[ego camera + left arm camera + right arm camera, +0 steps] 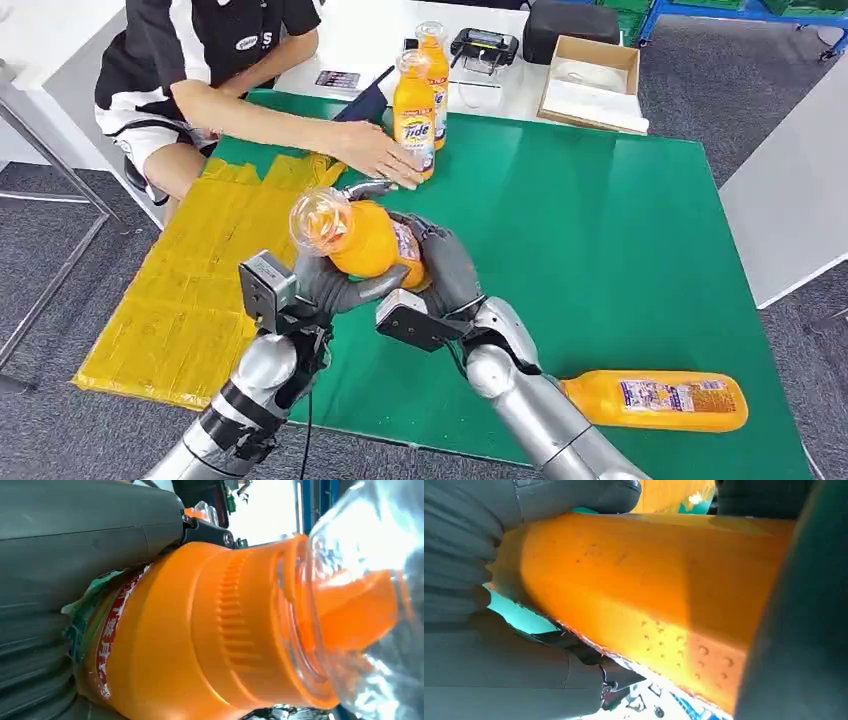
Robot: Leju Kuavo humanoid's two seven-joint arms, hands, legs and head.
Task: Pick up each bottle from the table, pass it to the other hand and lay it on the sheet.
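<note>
Mid-handover: our left hand [335, 285] and right hand [440, 270] both grasp the orange bottle [365, 238], held above the green table [600, 230] beside the yellow sheet [190, 290]; if either lets go early it may drop. Wrist views show the grip contact up close, while the head view shows the person's hand [375, 152] on the standing bottles [418, 100] beyond.

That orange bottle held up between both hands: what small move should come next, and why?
Probably the right hand should let go. Both hands clasp the orange bottle in mid-air, the right hand wrapped under it, and the yellow sheet lies on the left hand's side, so the left hand could carry it over.
</note>
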